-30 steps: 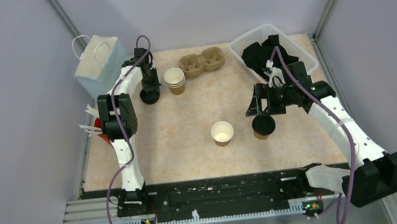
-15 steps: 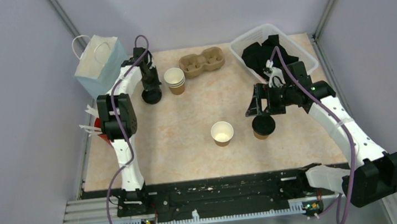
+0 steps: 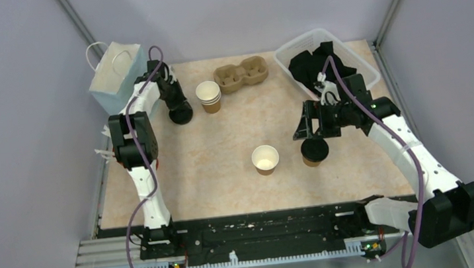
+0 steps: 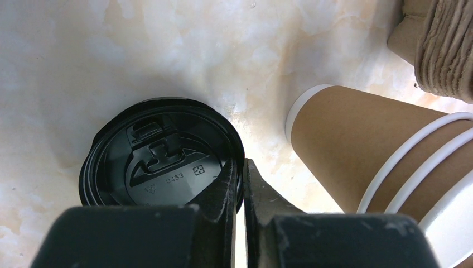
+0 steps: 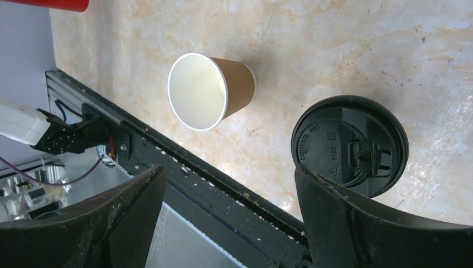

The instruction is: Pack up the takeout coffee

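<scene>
A loose black lid [image 4: 162,159] lies at the table's back left [image 3: 182,116], and my left gripper [image 4: 241,164] is shut on its right rim, reaching it from above [image 3: 177,107]. Just right of it stands a stack of kraft cups [image 4: 357,151] [image 3: 208,96]. Near the middle an open kraft cup [image 3: 265,159] [image 5: 206,92], white inside, stands upright. Right of that cup is a lidded kraft cup [image 3: 315,152] with its black lid [image 5: 350,146] on. My right gripper [image 5: 228,173] hangs open above and behind it [image 3: 311,131], holding nothing.
A brown two-hole carrier [image 3: 241,75] [image 4: 440,50] lies at the back centre. A pale blue paper bag [image 3: 118,76] stands at the back left. A clear bin [image 3: 345,46] of black items sits at the back right. A red cup [image 5: 56,4] is at the left edge.
The left arm's elbow and wrist have swung leftward, tilting the gripper over the black lid. Its jaws have narrowed onto the lid's rim. The right arm has not moved.
</scene>
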`<state>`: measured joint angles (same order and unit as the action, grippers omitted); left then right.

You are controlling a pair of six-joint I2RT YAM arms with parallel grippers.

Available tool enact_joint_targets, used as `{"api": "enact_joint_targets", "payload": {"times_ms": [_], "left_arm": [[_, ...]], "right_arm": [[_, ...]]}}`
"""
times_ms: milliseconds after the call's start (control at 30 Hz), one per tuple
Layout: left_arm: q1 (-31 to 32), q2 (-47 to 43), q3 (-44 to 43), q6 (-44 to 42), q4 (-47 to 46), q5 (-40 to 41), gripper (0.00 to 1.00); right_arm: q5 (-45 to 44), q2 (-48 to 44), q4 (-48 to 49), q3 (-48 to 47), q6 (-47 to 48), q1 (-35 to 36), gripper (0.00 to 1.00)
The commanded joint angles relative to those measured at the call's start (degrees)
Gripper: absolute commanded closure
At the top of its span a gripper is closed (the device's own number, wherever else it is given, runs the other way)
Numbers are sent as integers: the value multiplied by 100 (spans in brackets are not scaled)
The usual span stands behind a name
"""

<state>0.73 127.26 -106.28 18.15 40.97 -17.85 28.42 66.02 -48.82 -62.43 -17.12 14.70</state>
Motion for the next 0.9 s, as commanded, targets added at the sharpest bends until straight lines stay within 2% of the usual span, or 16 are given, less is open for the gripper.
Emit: {"api": "enact_joint_targets", "payload": {"times_ms": [0, 400, 867], "left_arm": [[-31, -64, 50, 92, -248, -427, 90], [-38, -22, 115, 127, -300, -547, 82], [-33, -11, 134, 169, -353, -663, 78]], "right_arm": [[75, -80, 159, 27, -32, -48, 15], [40, -81, 117, -2, 6, -50, 15], [49, -45, 93, -47, 60, -46, 15]]}}
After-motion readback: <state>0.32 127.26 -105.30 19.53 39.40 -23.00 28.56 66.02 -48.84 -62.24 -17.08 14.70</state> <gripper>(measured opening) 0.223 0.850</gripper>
